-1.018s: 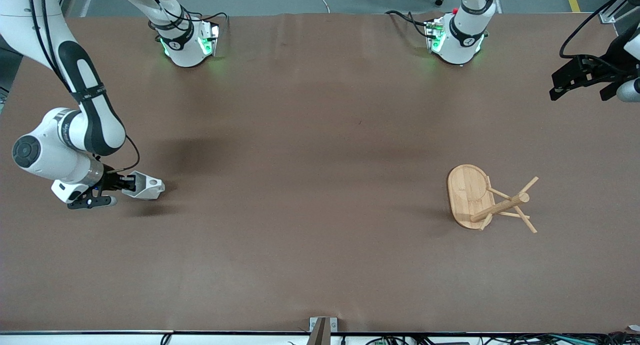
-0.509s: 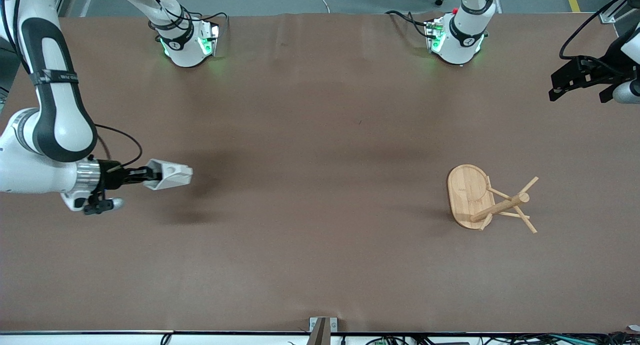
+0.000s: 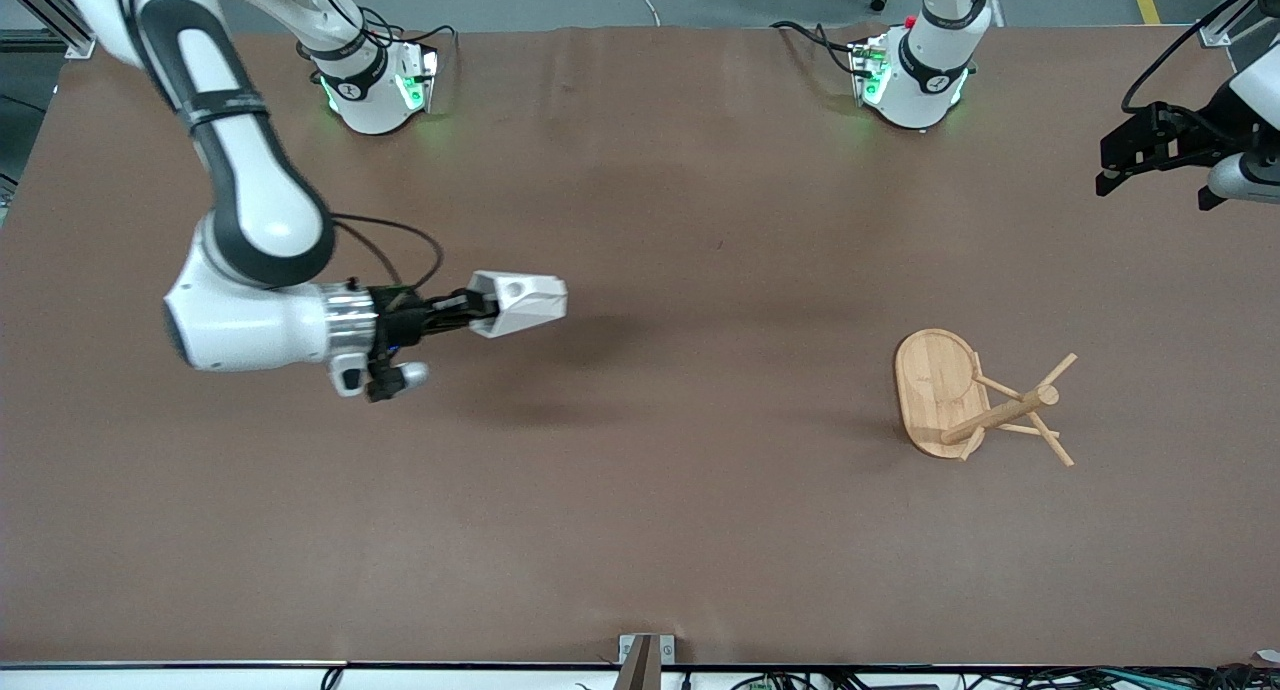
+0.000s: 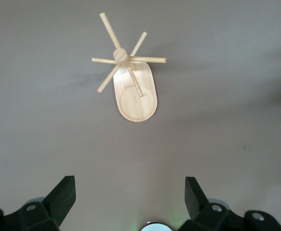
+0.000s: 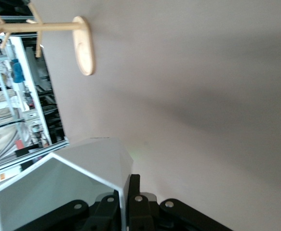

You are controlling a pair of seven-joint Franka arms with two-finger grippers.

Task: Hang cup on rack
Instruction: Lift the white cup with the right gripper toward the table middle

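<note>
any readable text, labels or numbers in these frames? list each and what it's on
None can be read.
Right arm: small dark lettering on the band round the link, too small to read.
Round marks on both arm bases: logo-like, not legible.
Cup, rack, table: no markings visible.
Left gripper and right gripper: no labels visible.

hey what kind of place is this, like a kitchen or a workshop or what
Most likely a robotics lab. Two robot arms are bolted to a brown-covered table; the right gripper carries a white cup toward a bamboo rack, and metal framing with cables lines the edge.
</note>
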